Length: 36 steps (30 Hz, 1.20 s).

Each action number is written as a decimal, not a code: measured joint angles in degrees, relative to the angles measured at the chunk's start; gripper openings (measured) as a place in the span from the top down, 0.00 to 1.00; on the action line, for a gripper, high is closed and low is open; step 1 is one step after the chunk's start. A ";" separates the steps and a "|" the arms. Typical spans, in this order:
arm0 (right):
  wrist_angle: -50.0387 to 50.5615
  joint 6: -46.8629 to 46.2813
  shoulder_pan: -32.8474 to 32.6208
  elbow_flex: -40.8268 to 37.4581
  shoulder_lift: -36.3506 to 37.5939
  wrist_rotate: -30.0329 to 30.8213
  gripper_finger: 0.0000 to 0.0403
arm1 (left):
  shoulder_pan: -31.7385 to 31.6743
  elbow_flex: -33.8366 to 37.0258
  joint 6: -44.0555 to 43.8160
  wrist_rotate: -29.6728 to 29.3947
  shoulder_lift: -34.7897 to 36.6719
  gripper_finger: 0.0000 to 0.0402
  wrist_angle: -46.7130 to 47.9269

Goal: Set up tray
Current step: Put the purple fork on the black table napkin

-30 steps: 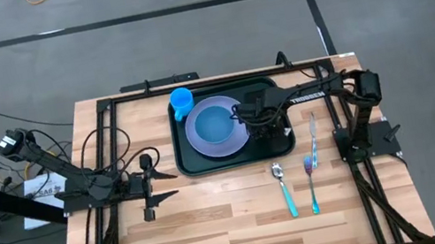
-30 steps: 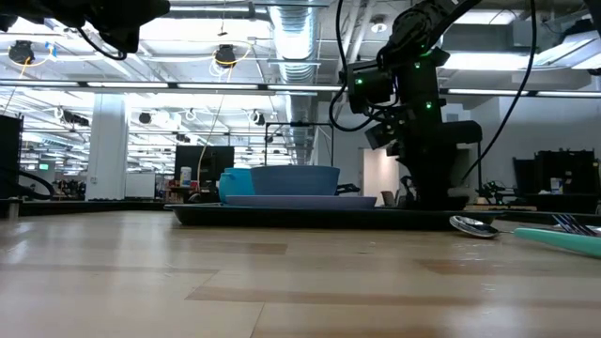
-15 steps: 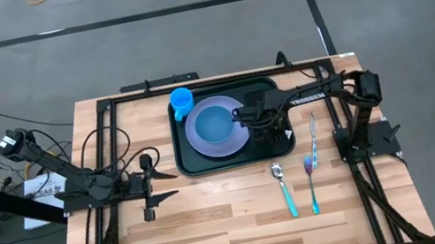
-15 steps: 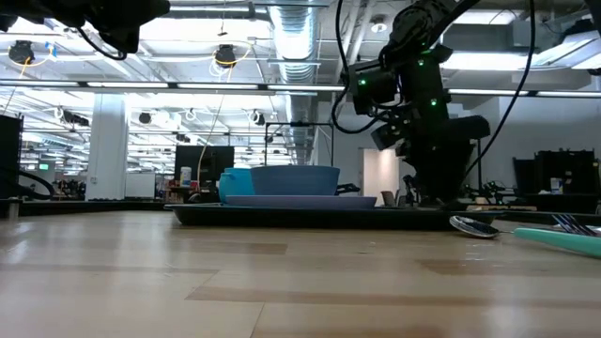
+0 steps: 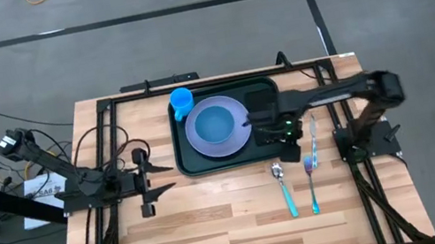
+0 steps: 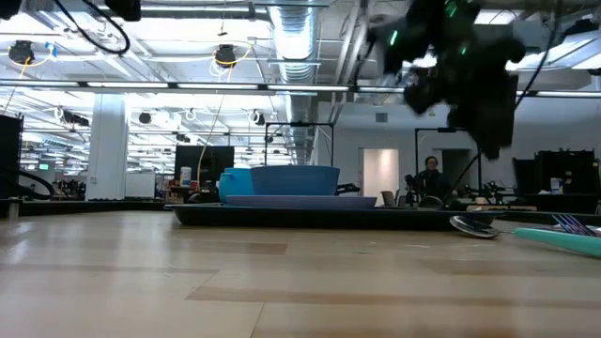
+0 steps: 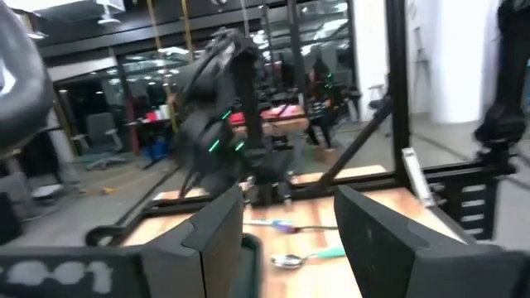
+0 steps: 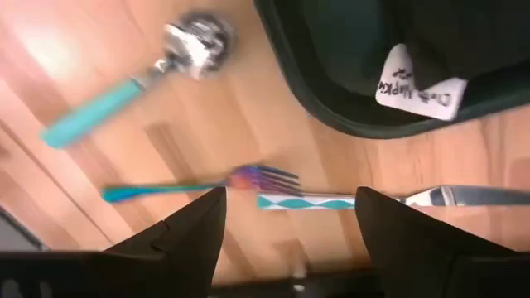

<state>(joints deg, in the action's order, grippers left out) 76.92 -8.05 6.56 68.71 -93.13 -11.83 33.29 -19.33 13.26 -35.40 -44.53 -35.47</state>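
Bare wood lies open across the table's [image 5: 218, 225] near half. Spoon [image 5: 284, 187], fork [image 5: 312, 181] and knife [image 5: 312, 130] crowd the space by the near right corner of the tray [image 5: 266, 93]; plate [image 5: 237, 133], bowl [image 5: 216, 123] and blue cup [image 5: 181, 100] fill its left.

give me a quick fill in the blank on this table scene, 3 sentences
1. The blue bowl sits on the lavender ____, inside the tray.
2. The blue cup stands in a ____ of the tray.
3. The spoon and fork have ____ handles and lie on the table.

Missing words: plate; corner; teal
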 joint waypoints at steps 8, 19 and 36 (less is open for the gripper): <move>-7.69 -36.72 -14.55 -6.56 24.14 19.88 0.35 | -0.02 -4.88 0.10 -1.01 -0.07 0.55 10.00; -28.57 -63.39 -29.66 -12.57 34.64 32.84 0.35 | -0.01 -5.29 5.10 -1.02 -0.04 0.55 7.30; -17.71 -84.00 -37.73 -12.63 15.40 20.65 0.35 | 0.05 -5.63 5.05 6.03 -0.04 0.55 6.46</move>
<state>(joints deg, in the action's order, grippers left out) 59.21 -92.04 -31.17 56.07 -77.73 8.81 33.34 -24.96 18.31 -29.37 -44.58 -29.00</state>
